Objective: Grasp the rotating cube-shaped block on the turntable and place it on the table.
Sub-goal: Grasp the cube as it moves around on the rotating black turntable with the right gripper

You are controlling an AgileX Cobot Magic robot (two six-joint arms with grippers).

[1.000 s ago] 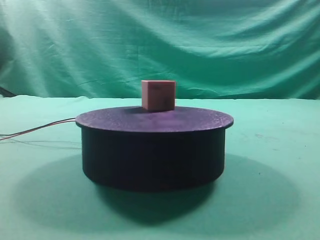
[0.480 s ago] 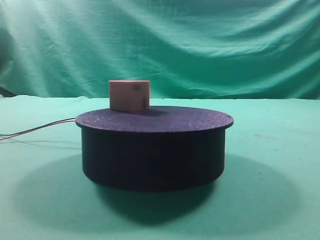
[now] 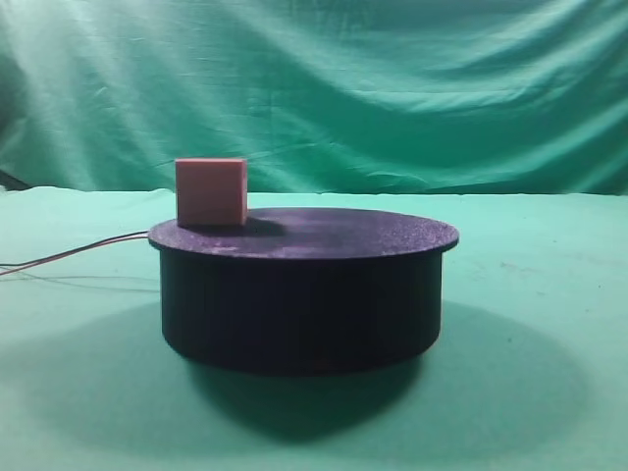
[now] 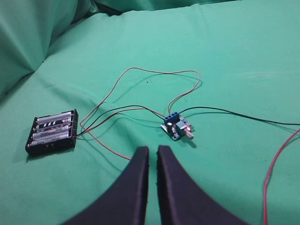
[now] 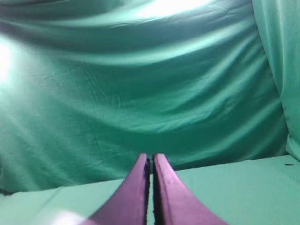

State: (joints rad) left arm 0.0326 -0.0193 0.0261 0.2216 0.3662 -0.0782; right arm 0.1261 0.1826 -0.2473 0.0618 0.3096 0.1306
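Note:
The pale pink cube-shaped block [image 3: 210, 191] stands near the far-left rim of the black turntable [image 3: 302, 294], which sits on the green table [image 3: 549, 373]. Neither gripper shows in the exterior high view. In the left wrist view my left gripper [image 4: 153, 150] is shut and empty, its dark fingers close together over green cloth. In the right wrist view my right gripper [image 5: 151, 157] is shut and empty, pointing at the green backdrop. Neither wrist view shows the block or the turntable.
Thin red wires [image 3: 74, 255] run left from the turntable's side. The left wrist view shows a black battery holder [image 4: 52, 131], a small blue circuit board [image 4: 177, 127] and looping red and black wires [image 4: 154, 75] on the cloth. Green draped backdrop [image 3: 314, 88] behind.
The block has ridden the turning disc from the back middle of the top to the left rim, showing a different face. No gripper has come into the exterior high view.

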